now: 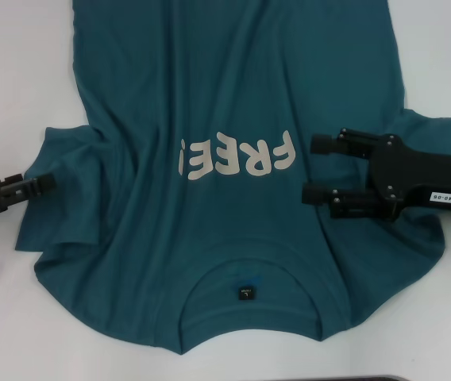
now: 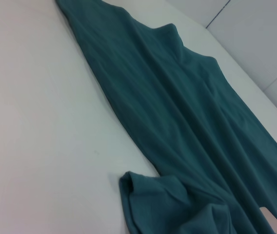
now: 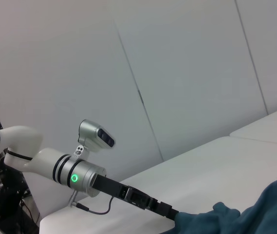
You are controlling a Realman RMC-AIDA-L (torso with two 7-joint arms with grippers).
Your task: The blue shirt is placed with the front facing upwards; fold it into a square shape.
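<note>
Teal-blue cotton short-sleeved T-shirt lies front-up and rumpled, white "FREE" lettering showing, collar with black label nearest the robot.

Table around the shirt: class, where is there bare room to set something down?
Bare table lies left of the shirt, beyond the left tool at its sleeve, and right of it, past the open right tool. The middle is crowded with cloth.

The shirt lay flat on the table, collar at the near edge. The left gripper touched its left sleeve. The right gripper hung over its right side.
</note>
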